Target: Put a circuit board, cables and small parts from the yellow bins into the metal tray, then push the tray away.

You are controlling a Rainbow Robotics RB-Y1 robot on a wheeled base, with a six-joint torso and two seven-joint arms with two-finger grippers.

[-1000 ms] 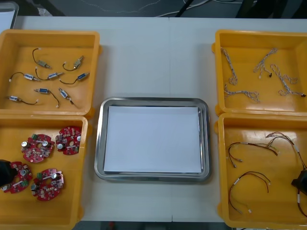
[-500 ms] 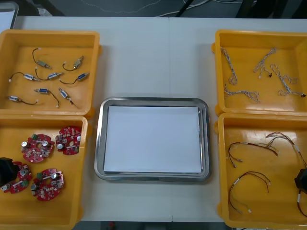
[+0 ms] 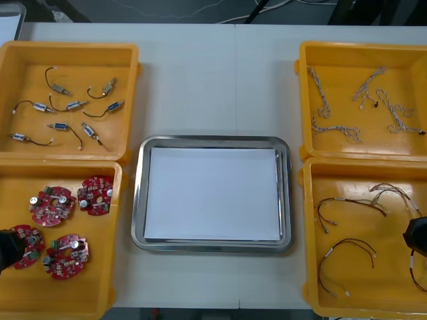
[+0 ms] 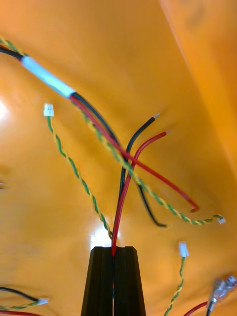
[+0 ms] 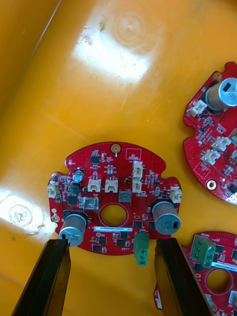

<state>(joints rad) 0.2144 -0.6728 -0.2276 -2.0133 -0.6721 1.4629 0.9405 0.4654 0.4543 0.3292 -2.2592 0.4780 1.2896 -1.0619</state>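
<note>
Left gripper [image 5: 111, 242], fingers spread wide, is just short of a round red circuit board [image 5: 114, 197] lying flat in the near left yellow bin [image 3: 100, 287], not yet gripping it. Right gripper [image 4: 114, 249], fingers closed together, pinches a red and black cable [image 4: 122, 197] in the near right yellow bin [image 3: 390, 293]. Risk: the twisted yellow and green cable [image 4: 148, 190] crossing it could snag and lift along.

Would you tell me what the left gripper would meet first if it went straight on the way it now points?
Probably the red circuit board just ahead of the left gripper's open fingers, though depth is unclear. The right gripper is shut on a red cable.
</note>
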